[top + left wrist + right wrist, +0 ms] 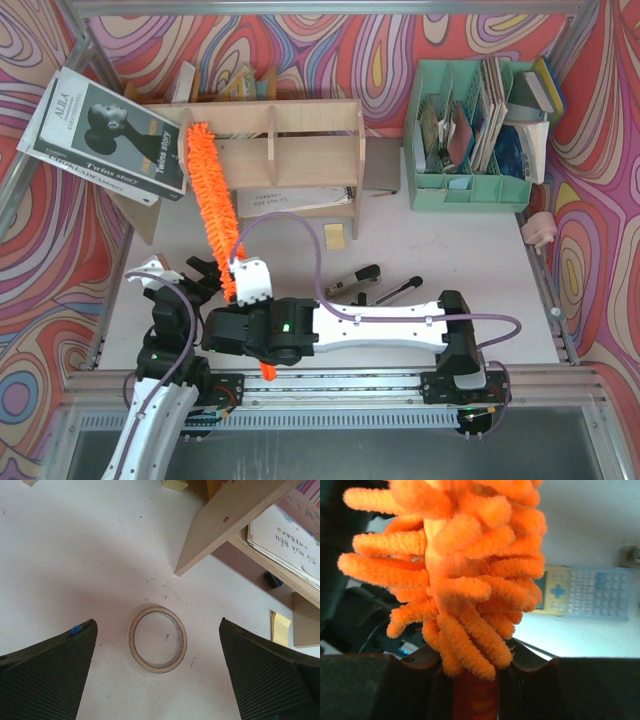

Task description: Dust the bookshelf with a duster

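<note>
From the overhead view, the right gripper [238, 290] is clamped on the duster [210, 195] low on its shaft. The bare end of the handle pokes out toward the near edge, and the whole fluffy length reaches away to the far left. That grip makes sense, since it leaves the full brush free to sweep. The orange tip lies over the left end of the bookshelf [290, 150], beside a paperback [105, 135] propped against the shelf's left side, so I judge the dusting to be at that end. The left gripper [195, 272] sits low at the near left, apart from the brush, probably parked to keep out of the sweep. A mint-green file organiser [470, 150] stands at the far right.

In the left wrist view, both fingers [50, 675] are spread wide with nothing between them. A tape ring [157, 639] lies flat on the white table [75, 555] below. The bookshelf's side panel [235, 520] and a booklet [295, 535] on its lower tier show at far right.

In the right wrist view, the jaws pinch the orange handle [475, 695] just under the lowest tufts of the duster's head [455, 580], a hold close enough to steer the brush stiffly. A calculator [585, 592] lies on the table behind.
</note>
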You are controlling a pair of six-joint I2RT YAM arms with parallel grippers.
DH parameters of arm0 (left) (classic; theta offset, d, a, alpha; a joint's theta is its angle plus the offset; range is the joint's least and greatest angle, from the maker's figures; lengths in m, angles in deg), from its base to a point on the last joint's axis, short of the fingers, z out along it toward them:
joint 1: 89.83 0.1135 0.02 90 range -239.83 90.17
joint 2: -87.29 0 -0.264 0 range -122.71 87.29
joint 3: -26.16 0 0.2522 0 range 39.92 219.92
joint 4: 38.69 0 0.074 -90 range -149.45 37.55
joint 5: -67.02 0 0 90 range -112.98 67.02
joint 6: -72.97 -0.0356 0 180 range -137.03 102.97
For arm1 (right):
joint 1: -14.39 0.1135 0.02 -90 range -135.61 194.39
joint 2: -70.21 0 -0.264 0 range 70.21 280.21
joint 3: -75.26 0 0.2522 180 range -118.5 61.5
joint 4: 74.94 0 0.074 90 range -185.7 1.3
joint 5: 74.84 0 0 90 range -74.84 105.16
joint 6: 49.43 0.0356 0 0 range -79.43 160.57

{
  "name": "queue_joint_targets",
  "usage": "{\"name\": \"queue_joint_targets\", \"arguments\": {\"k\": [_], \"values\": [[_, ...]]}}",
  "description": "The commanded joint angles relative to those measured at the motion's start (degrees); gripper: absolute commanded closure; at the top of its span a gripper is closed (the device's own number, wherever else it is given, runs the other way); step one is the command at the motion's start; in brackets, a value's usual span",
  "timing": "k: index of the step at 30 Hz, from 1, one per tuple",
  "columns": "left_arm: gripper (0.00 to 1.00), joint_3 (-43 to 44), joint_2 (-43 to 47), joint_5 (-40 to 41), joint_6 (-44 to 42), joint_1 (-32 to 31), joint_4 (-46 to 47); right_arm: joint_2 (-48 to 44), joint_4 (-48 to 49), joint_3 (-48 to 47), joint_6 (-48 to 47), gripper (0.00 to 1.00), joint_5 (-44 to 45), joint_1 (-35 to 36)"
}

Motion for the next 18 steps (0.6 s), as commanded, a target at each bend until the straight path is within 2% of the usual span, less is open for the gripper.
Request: {"name": "queue_joint_targets", "arguments": {"k": [1, 3, 7, 14, 18], "values": [[0.02, -1.01, 1.23, 1.41, 0.24, 0.28, -0.71, 2.59, 8.7, -3.58, -12.0, 1.0, -2.86, 0.69], [0.02, -1.07, 1.07, 1.43, 0.21, 0.28, -0.62, 2.92, 8.61, -4.15, -12.11, 1.0, -2.91, 0.66], [0.01, -1.07, 0.34, 1.21, 0.32, 0.28, -0.16, 2.14, 1.47, -4.36, -4.39, 1.0, 1.92, 0.64], [0.02, -1.13, -0.08, 1.19, 0.32, 0.28, 0.08, -5.2, -5.58, 4.13, 11.08, 1.0, 9.78, 0.64], [0.02, -1.26, 0.01, 1.24, 0.27, 0.28, 0.12, -6.24, -4.7, 5.48, 12.18, 1.0, 10.42, 0.65]]}}
